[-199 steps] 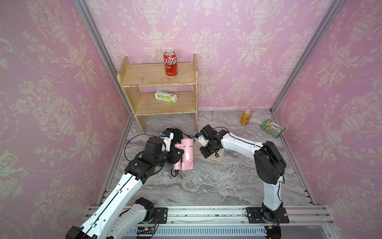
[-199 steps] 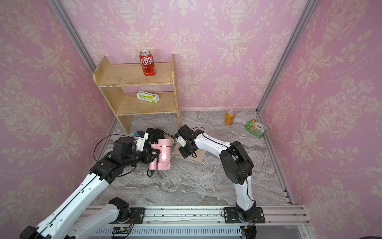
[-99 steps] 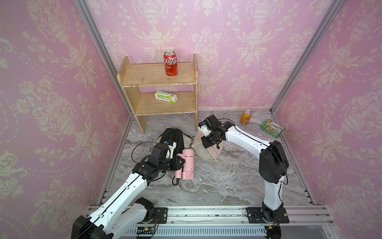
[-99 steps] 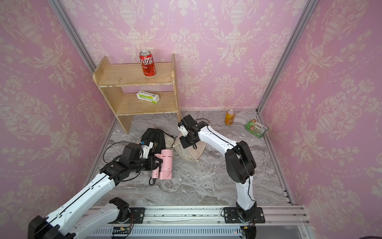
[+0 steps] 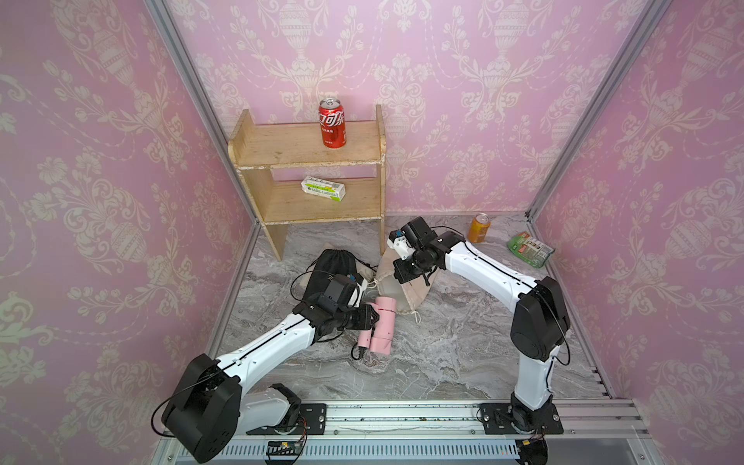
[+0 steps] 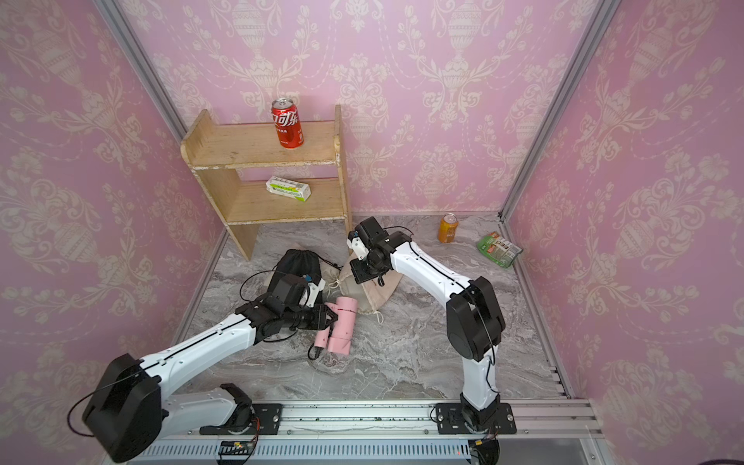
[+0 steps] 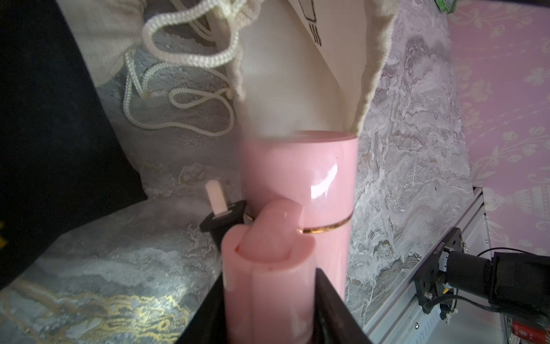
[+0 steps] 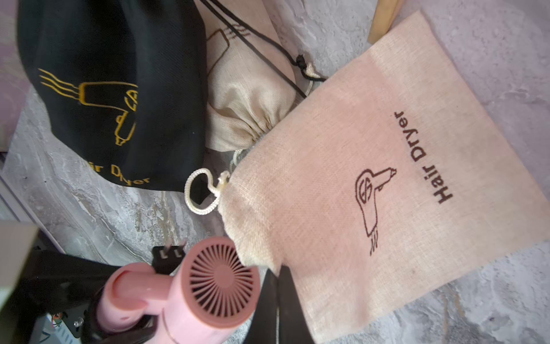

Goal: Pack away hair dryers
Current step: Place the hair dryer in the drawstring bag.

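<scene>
At the middle of the marble-look bench [image 5: 443, 354], the pink hair dryer [image 5: 382, 328] hangs in the left gripper [image 5: 372, 319]. The fingers are clamped either side of its folded handle [image 7: 268, 283], barrel sideways w/ the round grille [image 8: 221, 275] end just at the mouth of the beige pouch [image 8: 372, 178]. It looks lifted clear of the surface, tho hard to be sure. The right gripper [image 8: 279, 275] has its fingers pressed together on that pouch's upper lip, holding the mouth open so pale lining shows in the left wrist view. Handling, as a guess: hard glossy plastic shell, light & stiff, but slick & cylindrical, so it could roll or twist in a grip. The folded handle is the flatter, narrower part & prob. the best hold, as now, leaving the barrel free to go in first. Hinge btwn handle & barrel may flop if bumped. The black plug [image 8: 168, 257] sits loose beside the handle & could snag on the rim. Barrel is a short smooth tube w/ a thin gold ring [image 7: 324, 230]. Pouch is coarse woven cloth, limp, printed "Hair Dryer", w/ a braided white drawstring [image 7: 184, 56]; the soft mouth will prob. collapse if let go. Beside it lie a black pouch [image 8: 104, 89] w/ yellow print, bulging, & a second beige pouch [image 8: 247, 98], cinched shut.
</scene>
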You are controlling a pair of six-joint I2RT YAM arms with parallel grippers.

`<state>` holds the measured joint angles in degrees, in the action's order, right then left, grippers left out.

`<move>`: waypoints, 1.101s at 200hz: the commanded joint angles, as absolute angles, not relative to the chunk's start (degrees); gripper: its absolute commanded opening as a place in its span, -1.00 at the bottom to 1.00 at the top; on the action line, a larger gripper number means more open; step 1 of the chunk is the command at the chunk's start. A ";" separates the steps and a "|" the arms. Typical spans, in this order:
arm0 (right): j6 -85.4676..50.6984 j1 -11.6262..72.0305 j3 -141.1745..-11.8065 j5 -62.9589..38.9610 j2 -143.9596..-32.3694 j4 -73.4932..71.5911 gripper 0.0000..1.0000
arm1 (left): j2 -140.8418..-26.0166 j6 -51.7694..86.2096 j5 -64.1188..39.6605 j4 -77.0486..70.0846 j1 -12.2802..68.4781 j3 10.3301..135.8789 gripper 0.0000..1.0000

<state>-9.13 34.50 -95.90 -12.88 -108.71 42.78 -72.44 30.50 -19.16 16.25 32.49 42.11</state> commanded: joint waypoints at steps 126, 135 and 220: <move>-10.99 35.05 -92.81 -18.10 -103.65 41.33 -1.00 | -80.77 24.36 -26.09 11.16 32.90 51.23 -0.58; -10.90 35.21 -92.65 -18.38 -103.50 41.33 -1.00 | -81.33 24.11 -27.08 10.59 32.66 51.56 -0.57; -10.36 36.91 -86.08 -19.07 -98.62 39.78 -1.00 | -84.72 23.47 -32.92 9.51 27.01 54.76 -0.56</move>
<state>-10.37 36.38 -87.88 -17.82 -101.84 40.32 -84.68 24.88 -29.65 12.78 28.49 52.07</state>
